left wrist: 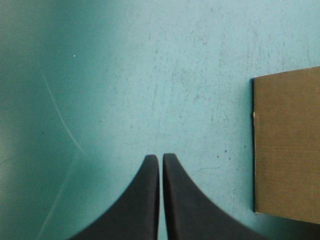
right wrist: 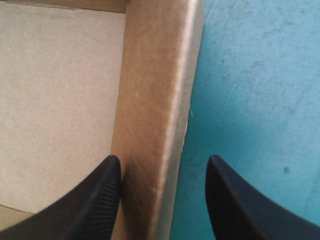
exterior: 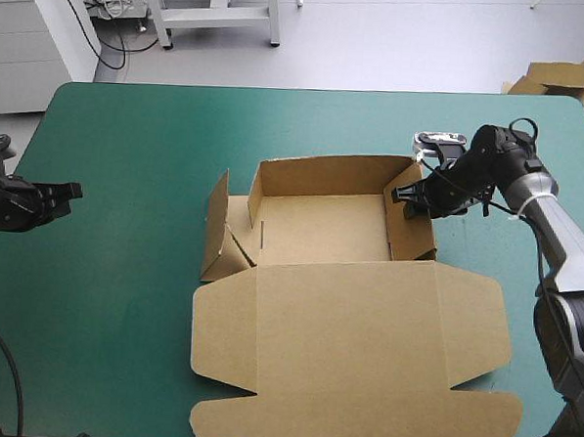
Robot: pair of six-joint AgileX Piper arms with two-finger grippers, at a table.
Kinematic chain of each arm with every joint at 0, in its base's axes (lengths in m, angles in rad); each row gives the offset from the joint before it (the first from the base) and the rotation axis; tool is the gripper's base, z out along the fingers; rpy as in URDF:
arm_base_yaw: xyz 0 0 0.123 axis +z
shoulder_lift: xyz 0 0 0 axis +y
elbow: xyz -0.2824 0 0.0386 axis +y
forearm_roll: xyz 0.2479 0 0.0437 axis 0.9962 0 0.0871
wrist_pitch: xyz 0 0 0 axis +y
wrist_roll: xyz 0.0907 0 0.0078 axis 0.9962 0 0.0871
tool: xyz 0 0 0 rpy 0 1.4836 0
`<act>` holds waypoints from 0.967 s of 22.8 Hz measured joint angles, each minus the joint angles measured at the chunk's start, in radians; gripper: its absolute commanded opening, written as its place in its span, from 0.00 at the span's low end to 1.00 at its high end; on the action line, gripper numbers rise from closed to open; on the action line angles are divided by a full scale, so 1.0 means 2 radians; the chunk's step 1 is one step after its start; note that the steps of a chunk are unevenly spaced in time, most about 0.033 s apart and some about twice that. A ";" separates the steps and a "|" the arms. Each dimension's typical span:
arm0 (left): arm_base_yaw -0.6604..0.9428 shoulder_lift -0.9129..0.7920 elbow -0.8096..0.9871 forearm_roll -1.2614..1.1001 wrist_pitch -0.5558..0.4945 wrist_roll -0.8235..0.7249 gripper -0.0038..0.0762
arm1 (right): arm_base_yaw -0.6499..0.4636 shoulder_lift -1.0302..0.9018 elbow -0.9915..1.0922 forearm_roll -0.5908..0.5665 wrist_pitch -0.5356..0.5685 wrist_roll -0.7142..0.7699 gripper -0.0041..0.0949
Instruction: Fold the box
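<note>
The brown box (exterior: 321, 225) lies at the table's middle as an open tray, its back and right walls raised and its wide lid (exterior: 363, 350) flat toward the near edge. The left side flaps (exterior: 221, 229) stand loosely splayed. My right gripper (exterior: 416, 198) is open and straddles the top of the box's right wall (right wrist: 157, 115), one finger inside the tray, the other outside over the teal-green cover. My left gripper (exterior: 73, 194) is shut, well above bare cover near the table's left edge, far from the box. Ahead of it a corner of brown board (left wrist: 287, 145) shows.
More brown board (exterior: 559, 78) lies just beyond the table's far right corner. Bare teal-green cover (exterior: 102, 297) stretches between the left gripper and the box.
</note>
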 measured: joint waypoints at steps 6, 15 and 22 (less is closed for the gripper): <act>0.000 0.000 0.000 0.000 0.004 0.001 0.06 | 0.000 0.022 0.000 0.008 0.001 0.000 0.13; 0.000 0.000 0.000 0.001 0.028 0.040 0.50 | 0.000 0.030 0.000 0.008 0.014 -0.008 0.02; 0.000 0.000 0.000 0.001 0.052 0.039 0.91 | -0.014 0.030 0.001 0.052 0.047 -0.034 0.02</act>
